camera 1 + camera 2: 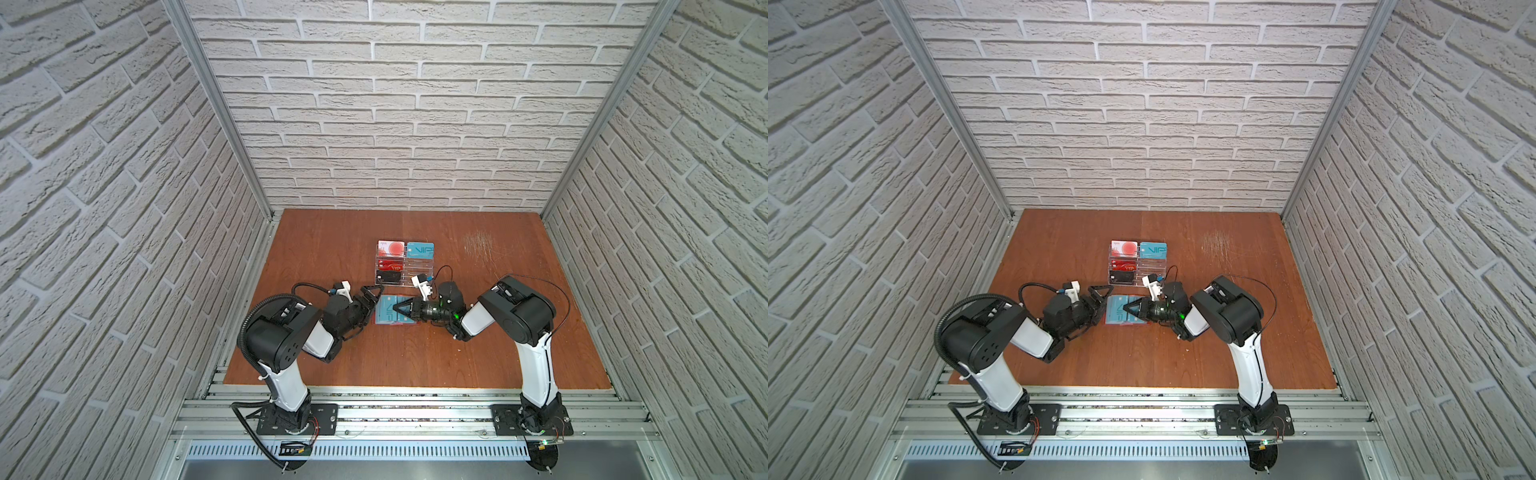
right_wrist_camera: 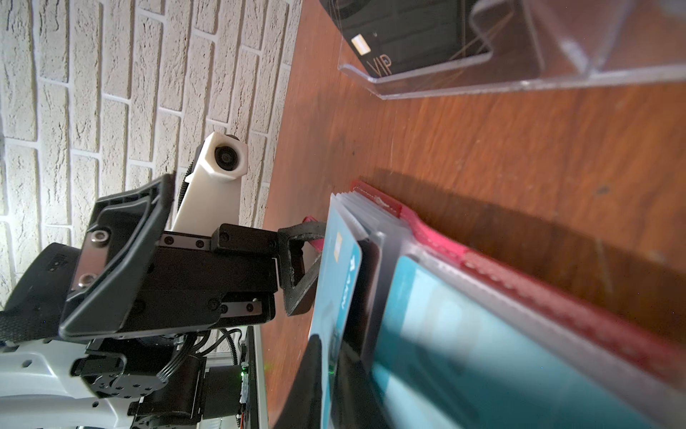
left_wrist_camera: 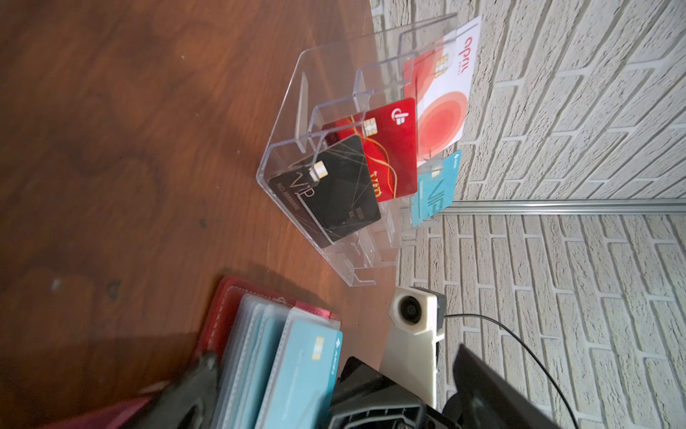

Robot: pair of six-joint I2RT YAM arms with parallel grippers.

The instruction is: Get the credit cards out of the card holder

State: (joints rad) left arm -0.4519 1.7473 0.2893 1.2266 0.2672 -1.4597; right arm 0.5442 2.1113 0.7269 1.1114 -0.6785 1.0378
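Stand (image 1: 405, 266) behind card holder (image 1: 384, 319) on table (image 1: 498, 345); cards (image 3: 304, 371) apparently in sleeves (image 3: 248, 334).

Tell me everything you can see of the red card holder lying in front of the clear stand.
The card holder lies open and flat on the wooden table, just in front of the clear stand. Its cover looks like red leather with pale stitching; clear plastic sleeve pages fan up from it, some holding teal cards. The open left tool rests one finger on its left edge; the right tool pinches the top teal card, which stands raised.
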